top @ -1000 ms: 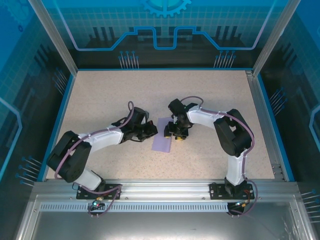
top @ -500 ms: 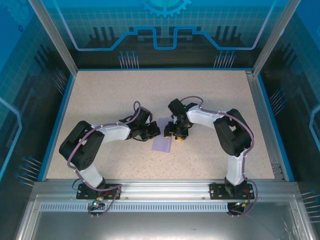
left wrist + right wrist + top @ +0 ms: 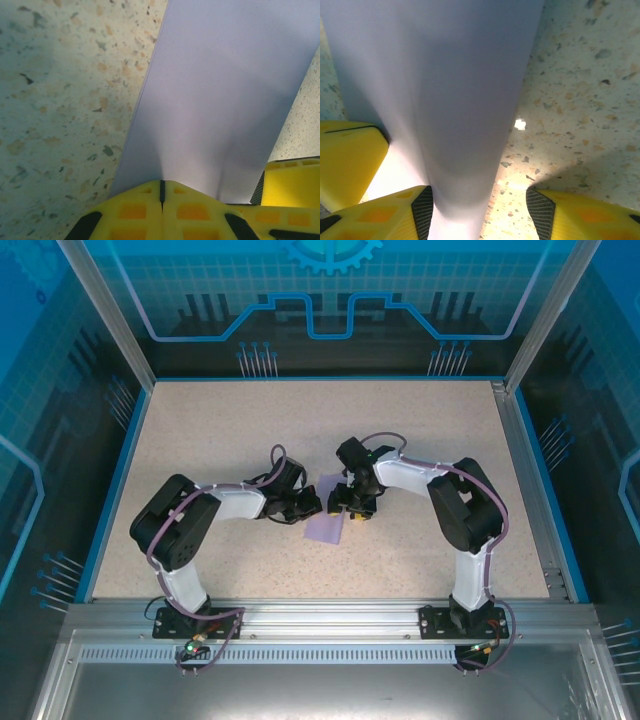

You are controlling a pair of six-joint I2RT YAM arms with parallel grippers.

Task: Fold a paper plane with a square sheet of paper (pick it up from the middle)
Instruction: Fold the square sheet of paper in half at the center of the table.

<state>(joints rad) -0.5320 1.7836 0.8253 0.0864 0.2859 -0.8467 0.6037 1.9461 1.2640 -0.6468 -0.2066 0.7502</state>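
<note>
— Lavender sheet of paper: where is it?
— Flat on the speckled, stone-look table. It is about midway between the left and right edges and somewhat nearer the near edge than the far one. From above its outline is a narrow four-sided strip rather than a full square. Whether it is doubled over I cannot tell.
— Arm poses?
— The left arm is sharply bent at the elbow, with the forearm running toward the right edge and the wrist low. The right arm rises from its base, folds over and reaches toward the left edge. Both heads meet over the sheet's middle.
— Left gripper?
— Closed. In its wrist view the yellow, recessed fingers meet along a dark seam and butt against the sheet's edge. A soft ridge runs up the paper from there. Whether any paper is pinched in the seam is hidden.
— Right gripper?
— Jaws apart, holding nothing. The paper runs up between the fingers, close against the one at frame left, and bare table lies before the other.
— Anything obscured?
— Part of the sheet's middle, covered by both heads in the top view.
</note>
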